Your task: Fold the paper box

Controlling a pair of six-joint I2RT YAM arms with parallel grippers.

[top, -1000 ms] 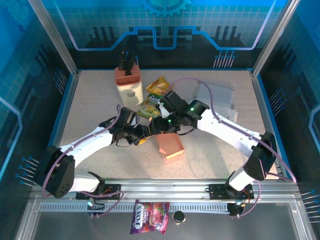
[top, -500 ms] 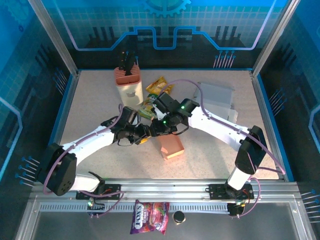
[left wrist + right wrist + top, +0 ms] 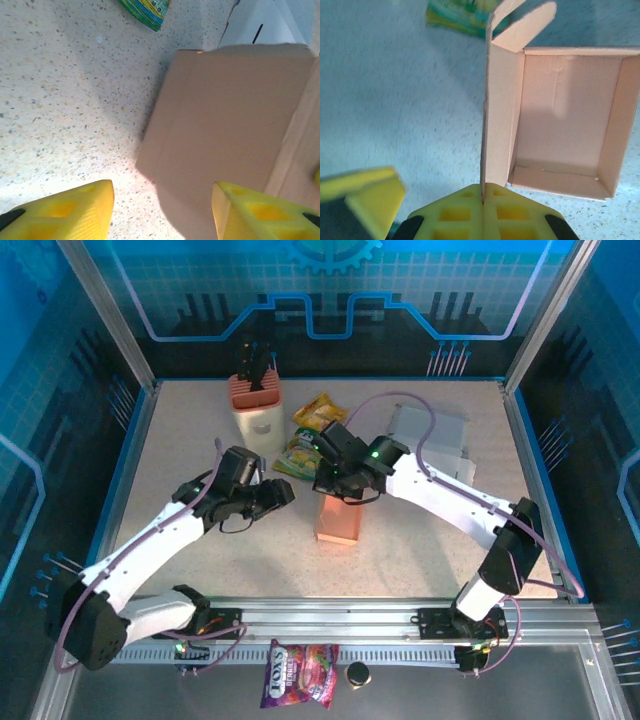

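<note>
Cardboard box [image 3: 338, 522] stood at the surface [image 3: 200, 440] centre, tray formed, flap [image 3: 502, 115] upright; closing apparently remained. Right fingers [image 3: 465, 212] clenched that flap at the box's 12 o'clock; left fingers [image 3: 75, 210] were released at its 9 o'clock.

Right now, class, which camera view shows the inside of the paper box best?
The right wrist view: the paper box opens toward the lens, with floor, walls and raised flap all visible. The top view shows it small, its inside hard to see. The left wrist view shows its plain outer side.
</note>
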